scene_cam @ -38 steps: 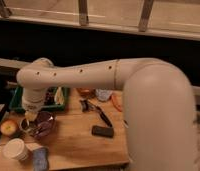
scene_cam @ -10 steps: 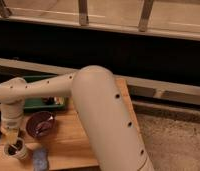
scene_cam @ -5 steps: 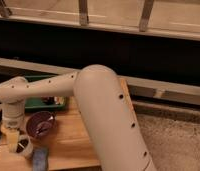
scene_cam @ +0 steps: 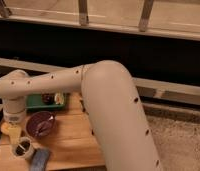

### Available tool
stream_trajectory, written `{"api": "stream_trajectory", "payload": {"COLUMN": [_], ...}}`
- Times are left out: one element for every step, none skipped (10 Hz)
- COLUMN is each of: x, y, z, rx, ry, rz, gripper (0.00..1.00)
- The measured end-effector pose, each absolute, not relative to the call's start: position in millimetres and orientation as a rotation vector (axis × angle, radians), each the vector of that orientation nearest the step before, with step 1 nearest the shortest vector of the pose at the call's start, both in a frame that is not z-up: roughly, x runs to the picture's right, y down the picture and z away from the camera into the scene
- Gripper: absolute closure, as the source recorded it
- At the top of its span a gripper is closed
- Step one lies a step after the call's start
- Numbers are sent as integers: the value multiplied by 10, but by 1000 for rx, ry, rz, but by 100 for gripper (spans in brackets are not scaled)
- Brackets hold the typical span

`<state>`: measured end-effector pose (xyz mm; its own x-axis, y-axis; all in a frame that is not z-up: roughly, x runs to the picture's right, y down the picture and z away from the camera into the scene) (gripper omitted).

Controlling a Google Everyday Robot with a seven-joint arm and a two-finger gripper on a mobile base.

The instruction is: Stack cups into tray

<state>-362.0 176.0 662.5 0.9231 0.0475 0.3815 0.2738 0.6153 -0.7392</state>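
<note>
Reaching for the cup (scene_cam: pixel 23 148)
Gripper (scene_cam: pixel 12 131) hangs open at its 11 o'clock; next, straddle the rim and grip, tray (scene_cam: pixel 34 104) lies at 1 o'clock

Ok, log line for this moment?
gripper: open, low over wooden table left edge | pale round cup: on table, outside green rectangular plastic tray

No text, label or number is readable anywhere, including on the gripper (scene_cam: pixel 13 129) over the counter's (scene_cam: pixel 73 142) left end.
</note>
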Motion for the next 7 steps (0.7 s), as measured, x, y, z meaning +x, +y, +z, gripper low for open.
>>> {"api": "stream_trajectory", "payload": {"x": [-3562, -3531, -3500, -3489, -3486, -3488, -3489], "y": [1691, 1661, 1651, 1677, 1733, 1777, 1833], "z": [6661, 6694, 6753, 6808, 6883, 6947, 7023], "rx": [-869, -845, -816, -801, -796, -797, -801], "ry": [-369, -357, -342, -335, -330, -329, -327], "rz": [-118, -109, -94, -85, -74, -65, -56], "gripper": [20, 20, 20, 20, 20, 20, 20]}}
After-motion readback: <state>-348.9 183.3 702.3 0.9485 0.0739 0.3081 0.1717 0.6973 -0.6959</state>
